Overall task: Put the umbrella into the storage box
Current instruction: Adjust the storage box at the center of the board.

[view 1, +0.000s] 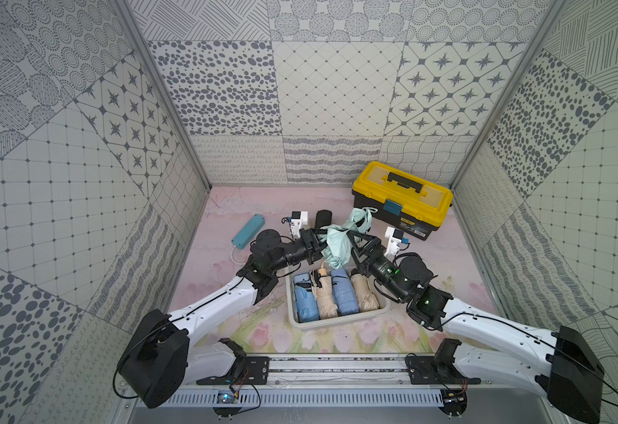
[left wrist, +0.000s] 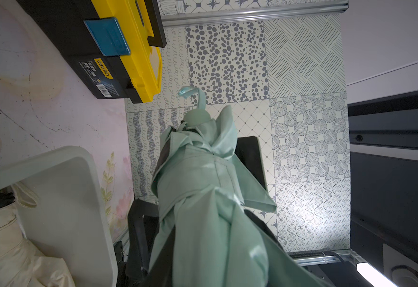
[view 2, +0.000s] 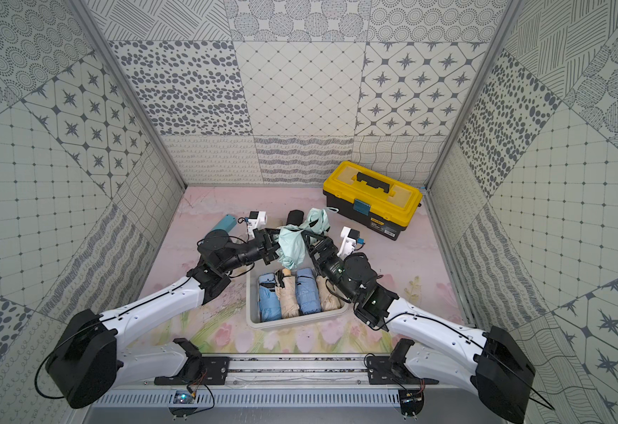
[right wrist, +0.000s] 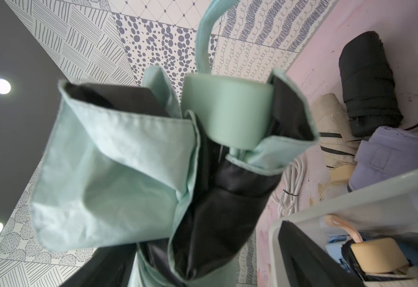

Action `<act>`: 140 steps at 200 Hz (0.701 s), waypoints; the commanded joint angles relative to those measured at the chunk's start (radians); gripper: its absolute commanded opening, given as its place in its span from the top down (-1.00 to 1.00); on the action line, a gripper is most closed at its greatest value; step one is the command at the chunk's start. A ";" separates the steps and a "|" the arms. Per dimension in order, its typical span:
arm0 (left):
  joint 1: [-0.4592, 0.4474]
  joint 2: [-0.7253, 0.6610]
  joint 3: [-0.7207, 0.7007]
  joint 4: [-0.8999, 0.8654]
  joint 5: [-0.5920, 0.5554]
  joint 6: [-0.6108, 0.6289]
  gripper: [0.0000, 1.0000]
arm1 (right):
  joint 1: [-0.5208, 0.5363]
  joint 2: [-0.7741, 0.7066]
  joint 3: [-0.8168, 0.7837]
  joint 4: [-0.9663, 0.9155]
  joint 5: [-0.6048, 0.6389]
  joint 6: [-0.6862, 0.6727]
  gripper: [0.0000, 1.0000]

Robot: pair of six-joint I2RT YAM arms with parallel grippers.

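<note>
My left arm (view 1: 212, 308) and right arm (view 1: 483, 323) reach in from the near rail, white forearms low, black wrists bent toward each other above the far rim of the storage box (view 1: 302, 323), a smooth white round-cornered tub holding four folded umbrellas (view 1: 344, 293), blue and beige, side by side. Between my wrists hangs the mint-green umbrella (view 1: 336, 244), folded, cloth loose and creased, lining black. Its long axis slants from over that rim up and away toward the yellow-lidded toolbox (view 1: 402, 200), with the round handle cap and strap loop (left wrist: 188, 92) at the far end. My left pincer (view 1: 317, 240) is clamped on its middle; my right pincer (view 1: 361, 239) stands spread wide at the handle half, whether touching I cannot tell.
</note>
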 commanded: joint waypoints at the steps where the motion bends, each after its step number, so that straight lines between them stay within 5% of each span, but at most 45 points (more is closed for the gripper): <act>1: -0.008 -0.016 -0.005 0.189 0.029 0.040 0.46 | -0.011 0.034 0.030 0.132 0.059 0.035 -0.79; 105: -0.012 -0.029 -0.029 0.236 0.079 0.018 0.40 | -0.014 0.184 0.108 0.189 0.069 0.060 -0.14; 122: -0.012 -0.046 -0.046 0.233 0.078 0.016 0.25 | -0.013 0.191 0.105 0.187 0.067 0.059 0.01; 140: -0.011 -0.075 -0.069 0.211 0.075 0.022 -0.13 | -0.014 0.188 0.099 0.180 0.063 0.052 0.14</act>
